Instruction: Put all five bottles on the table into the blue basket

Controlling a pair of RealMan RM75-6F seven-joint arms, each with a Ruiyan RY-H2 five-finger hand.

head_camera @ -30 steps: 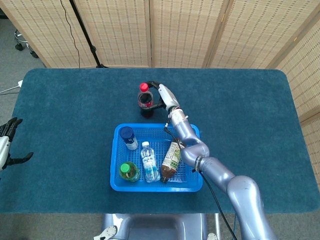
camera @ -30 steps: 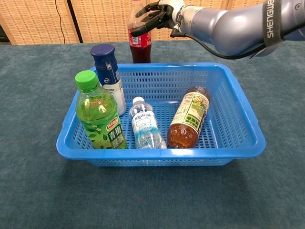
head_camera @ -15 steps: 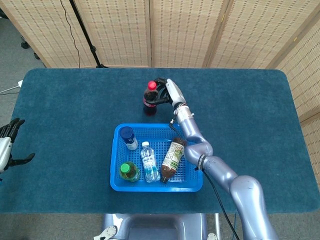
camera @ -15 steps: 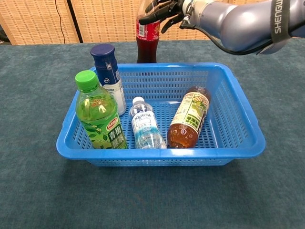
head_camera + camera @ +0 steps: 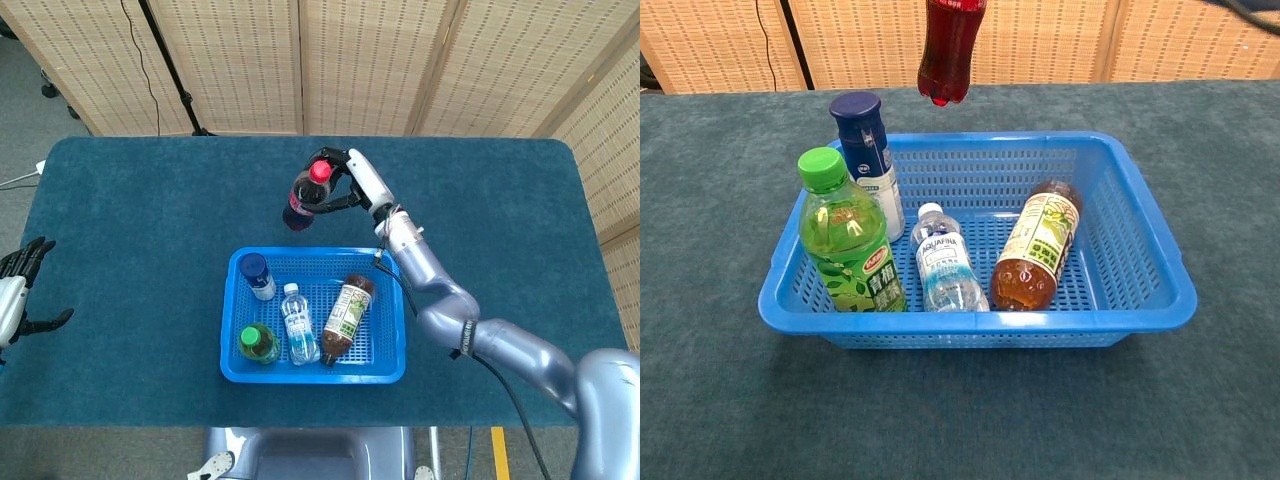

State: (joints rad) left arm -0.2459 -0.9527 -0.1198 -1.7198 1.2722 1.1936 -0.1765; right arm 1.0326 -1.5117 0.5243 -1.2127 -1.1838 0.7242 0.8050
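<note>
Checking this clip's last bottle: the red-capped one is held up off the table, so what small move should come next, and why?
Probably carry the red-capped bottle toward the robot, over the blue basket. The right hand grips it near the cap, and in the chest view its base hangs beyond the far rim. The other four bottles are inside, with open floor between the blue-capped bottle and the brown bottle.

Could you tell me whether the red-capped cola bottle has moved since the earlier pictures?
Yes. The cola bottle has been lifted off the table by the right hand; in the chest view its base now hangs above the blue basket's far rim.
</note>
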